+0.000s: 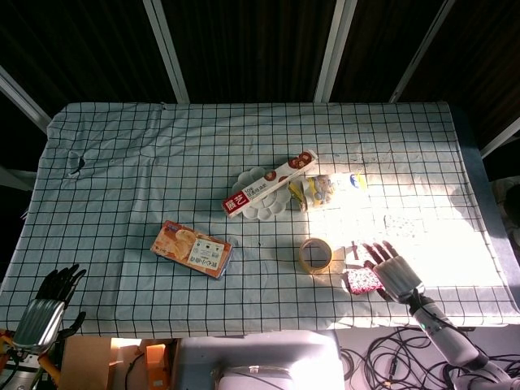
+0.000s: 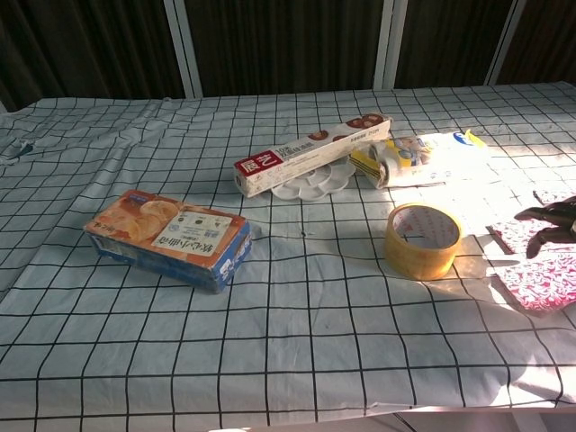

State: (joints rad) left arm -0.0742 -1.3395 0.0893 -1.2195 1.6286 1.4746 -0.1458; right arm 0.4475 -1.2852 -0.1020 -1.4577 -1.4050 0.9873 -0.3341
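The counter [image 1: 122, 171], covered in a white cloth with a black grid, carries everything here, and the thing in play is a small flat packet [image 1: 362, 281] with a pink-and-white flowered print, lying near the front right edge in strong sunlight, just right of a roll of tape [image 1: 316, 254]. It looks light, thin and soft, more a limp pouch than a stiff box, so it would likely bend or slide on the cloth rather than stand firm; a pinch along one free edge, or a flat press from above with a drag, seems the surest hold, and its skin may be slick. The right hand [image 1: 392, 269] lies over the packet's right side with fingers spread and stretched forward, resting on it rather than wrapped around it; in the chest view only dark fingertips [image 2: 549, 222] show above the packet [image 2: 540, 280]. The left hand [image 1: 50, 302] hangs off the near left corner of the counter, fingers loosely apart, holding nothing. Farther in sit a biscuit box [image 1: 192, 249], a long wrap box [image 1: 269, 183] across a white dish [image 1: 262, 210], and a yellow-and-white bag [image 1: 331, 188].
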